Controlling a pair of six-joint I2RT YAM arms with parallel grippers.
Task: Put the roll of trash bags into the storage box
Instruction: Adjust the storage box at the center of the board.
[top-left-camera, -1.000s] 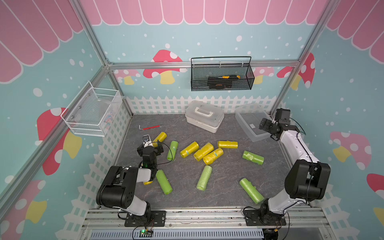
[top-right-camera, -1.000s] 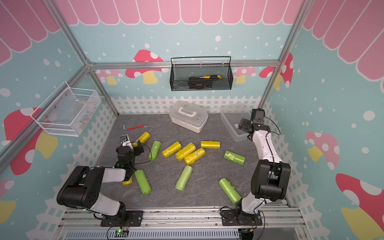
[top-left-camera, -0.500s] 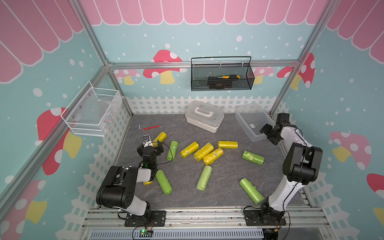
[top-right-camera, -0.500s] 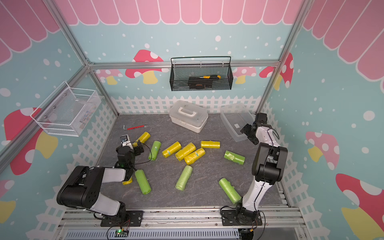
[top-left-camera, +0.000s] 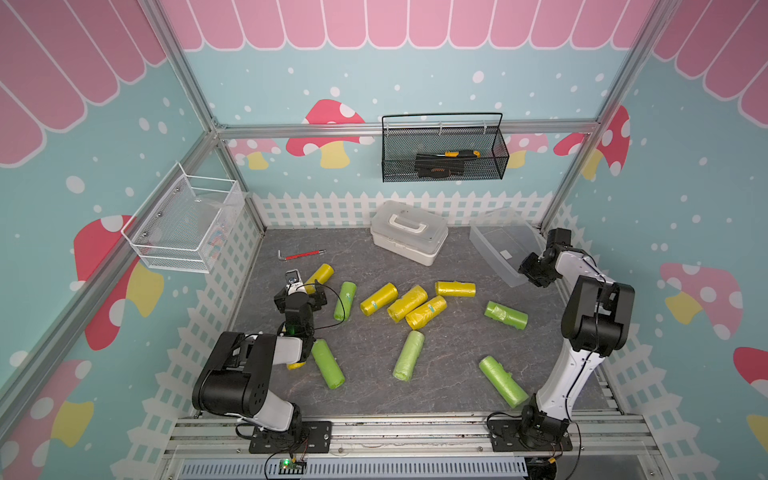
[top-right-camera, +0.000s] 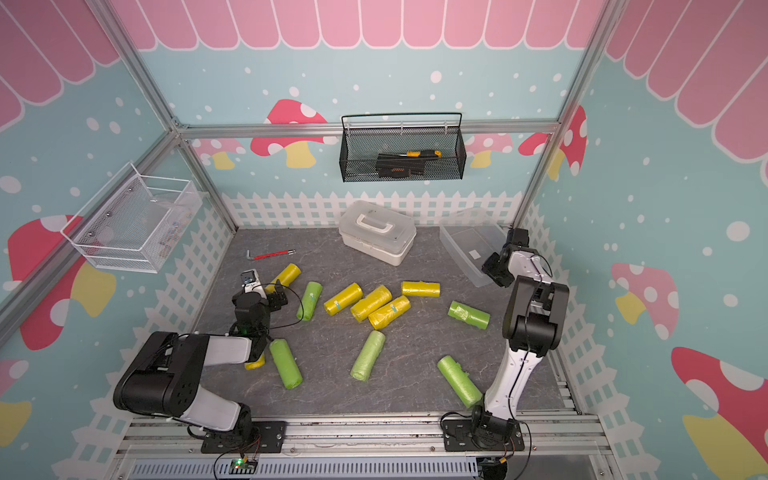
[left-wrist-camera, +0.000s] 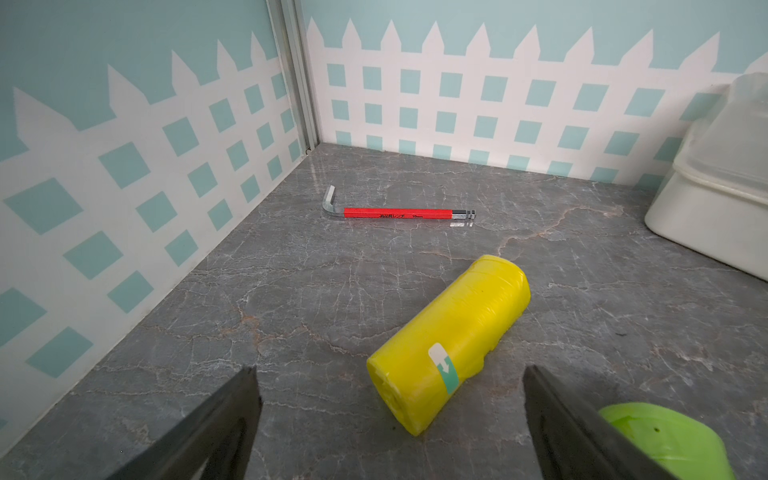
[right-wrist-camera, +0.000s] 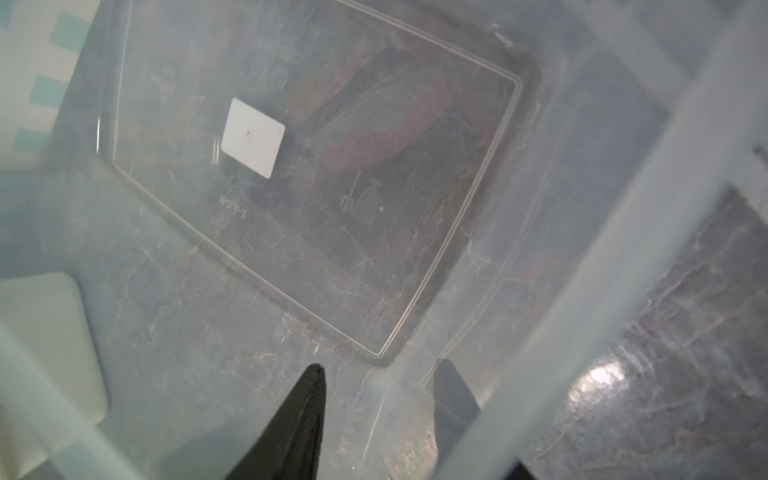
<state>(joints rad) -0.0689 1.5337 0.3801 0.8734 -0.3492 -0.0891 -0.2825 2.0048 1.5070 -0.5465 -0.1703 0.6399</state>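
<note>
Several yellow and green rolls of trash bags lie on the grey table, among them a yellow roll (top-left-camera: 320, 272) (left-wrist-camera: 449, 340) just ahead of my left gripper (top-left-camera: 301, 291) (left-wrist-camera: 388, 368). That gripper is open and holds nothing. A green roll (left-wrist-camera: 665, 440) lies beside one finger. The clear storage box (top-left-camera: 498, 245) (top-right-camera: 465, 241) (right-wrist-camera: 623, 291) stands at the back right with no roll in it. My right gripper (top-left-camera: 528, 270) (top-right-camera: 490, 268) (right-wrist-camera: 380, 365) straddles its near wall, one finger inside and one outside, closing on it.
A white case with a handle (top-left-camera: 409, 237) stands at the back middle. A red hex key (top-left-camera: 301, 254) lies at the back left. A black mesh basket (top-left-camera: 444, 151) and a white wire basket (top-left-camera: 183, 224) hang on the walls.
My right gripper has dropped from above the storage box to its near wall and its jaws are closing there. The left arm and the rolls have not moved.
</note>
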